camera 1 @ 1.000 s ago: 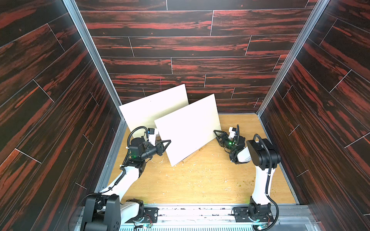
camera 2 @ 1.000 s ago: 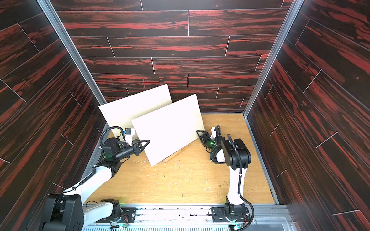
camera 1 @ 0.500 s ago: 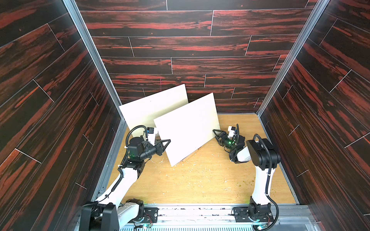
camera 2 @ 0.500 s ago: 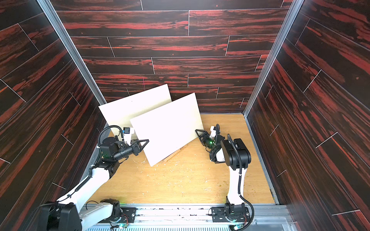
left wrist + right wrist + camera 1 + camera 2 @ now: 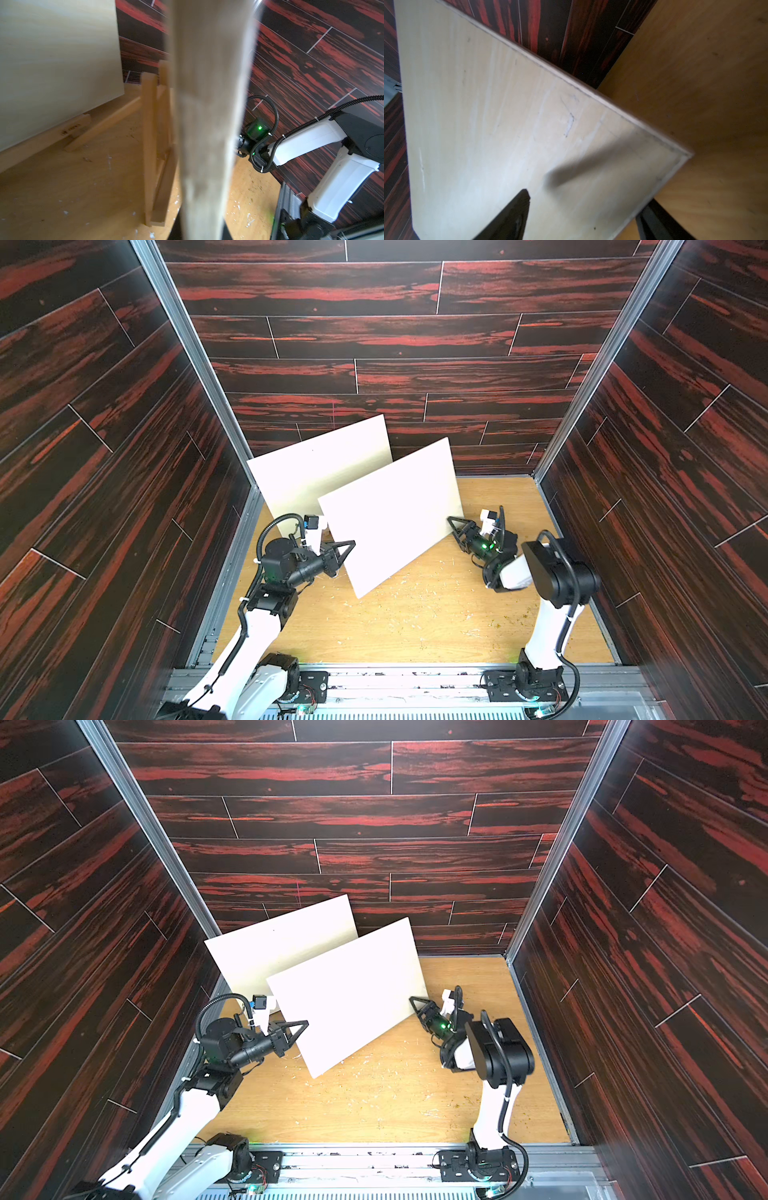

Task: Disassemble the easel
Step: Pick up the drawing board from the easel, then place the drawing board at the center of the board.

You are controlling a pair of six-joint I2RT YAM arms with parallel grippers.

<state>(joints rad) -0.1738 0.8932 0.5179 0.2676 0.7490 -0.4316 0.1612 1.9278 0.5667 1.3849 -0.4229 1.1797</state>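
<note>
Dark plank walls streaked with red [image 5: 374, 335] close in a light wooden tabletop [image 5: 415, 626]. The pale wooden A-frame easel [image 5: 152, 145] stands on that tabletop toward the back left. I see it only from my left wrist (in both top views the board in front covers it).

Just in front of the easel stands a large pale rectangular plywood board [image 5: 390, 514], on edge and set at a slant across the table. I cannot tell whether its lower edge sits on the easel or on the tabletop.

My left gripper [image 5: 349, 545] is clenched on the board's left edge. From my left wrist that edge runs as a blurred strip [image 5: 209, 104] straight through the view.

My right gripper [image 5: 451, 522] is at the board's lower right corner with its jaws spread wide. One black finger [image 5: 512, 216] lies before the board's face [image 5: 508, 124] and the other is past its edge. I cannot tell whether either touches the wood.

Behind and to the left, a second pale board [image 5: 320, 472] leans back, its bottom resting on a wooden ledge [image 5: 70, 131] with a small stamp on it.

Pale shavings [image 5: 415, 597] lie scattered over the tabletop.
</note>
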